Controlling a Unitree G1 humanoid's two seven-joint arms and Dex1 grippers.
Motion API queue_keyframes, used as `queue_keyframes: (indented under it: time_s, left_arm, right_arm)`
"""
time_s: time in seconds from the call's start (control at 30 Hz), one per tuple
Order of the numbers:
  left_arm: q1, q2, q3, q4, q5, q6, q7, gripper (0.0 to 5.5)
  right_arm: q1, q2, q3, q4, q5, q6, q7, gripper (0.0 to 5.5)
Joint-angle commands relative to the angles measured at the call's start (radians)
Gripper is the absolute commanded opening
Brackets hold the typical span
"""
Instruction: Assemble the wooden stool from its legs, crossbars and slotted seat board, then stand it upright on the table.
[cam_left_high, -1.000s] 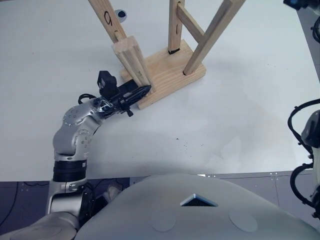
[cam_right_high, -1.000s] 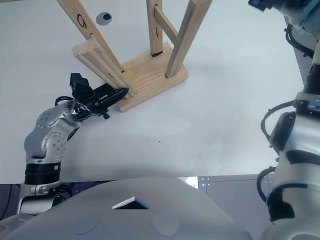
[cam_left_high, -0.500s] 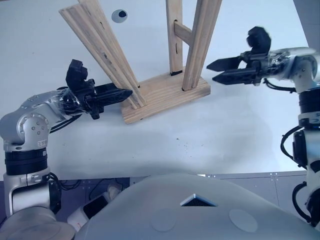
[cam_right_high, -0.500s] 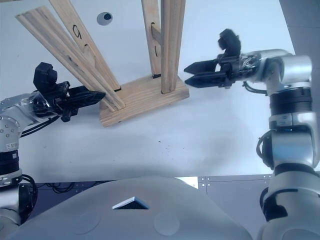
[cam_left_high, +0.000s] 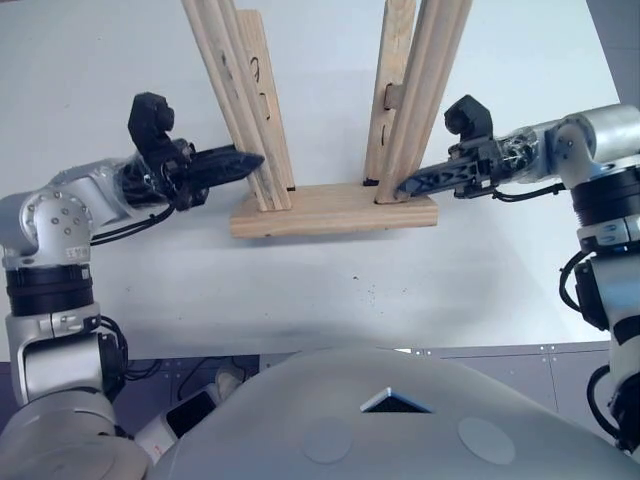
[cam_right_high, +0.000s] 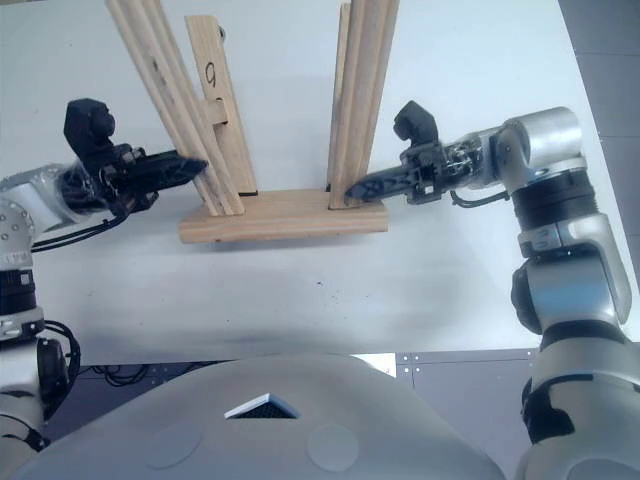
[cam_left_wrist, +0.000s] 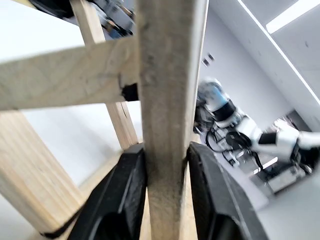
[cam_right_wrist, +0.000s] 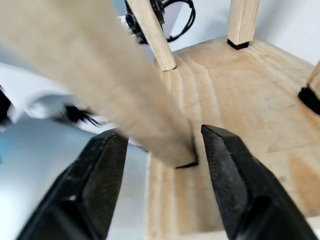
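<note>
Stool (cam_left_high: 333, 150) is inverted at upper centre of the head view; seat board (cam_left_high: 333, 208) held up off the table (cam_left_high: 300, 290), legs rising out of frame; left gripper (cam_left_high: 253, 160) clenched on the left-hand leg (cam_left_high: 232, 100); right gripper (cam_left_high: 404, 186) spread astride the base of the right-hand leg (cam_left_high: 430, 90), fingers (cam_right_wrist: 235, 185) not pressing it.

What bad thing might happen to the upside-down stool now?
1. The left gripper is clamped on the left leg, and the right gripper straddles the right leg near the seat board. Uneven pulling might wrench a leg out of its slot.
2. The right gripper's fingers look loose around its leg, so the stool may slip or topple when turned over.
</note>
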Motion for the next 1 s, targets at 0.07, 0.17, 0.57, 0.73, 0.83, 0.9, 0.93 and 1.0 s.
queue_keyframes:
  time_s: [0.07, 0.17, 0.57, 0.73, 0.83, 0.9, 0.93, 1.0]
  left_arm:
    - [-0.078, -0.035, 0.001, 0.128, 0.095, 0.095, 0.232, 1.08]
    - [-0.107, -0.044, 0.032, 0.165, 0.085, 0.12, 0.272, 1.8]
    - [-0.004, 0.049, 0.328, 0.155, 0.027, 0.006, 0.161, 2.58]
    - [0.301, 0.176, 0.236, -0.006, 0.259, -0.332, -0.089, 2.58]
    - [0.289, 0.218, 0.148, 0.038, 0.394, -0.501, -0.151, 2.58]
    - [0.261, 0.23, 0.076, 0.067, 0.472, -0.599, -0.194, 2.58]
    - [0.239, 0.225, 0.046, 0.084, 0.494, -0.633, -0.211, 2.58]
    - [0.194, 0.198, -0.01, 0.106, 0.525, -0.68, -0.232, 2.58]
  right_arm:
    - [-0.081, 0.114, -0.077, 0.12, -0.031, 0.024, -0.166, 2.17]
    - [-0.084, 0.145, -0.107, 0.163, -0.047, 0.018, -0.236, 2.47]
    - [0.091, -0.013, -0.399, -0.113, -0.006, -0.16, -0.298, 3.48]
    - [0.466, -0.085, -0.306, -0.549, -0.132, -0.478, -0.327, 3.48]
    - [0.519, -0.063, -0.283, -0.616, -0.136, -0.506, -0.365, 3.48]
    - [0.513, -0.038, -0.269, -0.615, -0.141, -0.523, -0.397, 3.48]
    - [0.503, -0.02, -0.264, -0.604, -0.145, -0.53, -0.416, 3.48]
    - [0.467, 0.027, -0.244, -0.569, -0.163, -0.554, -0.461, 3.48]
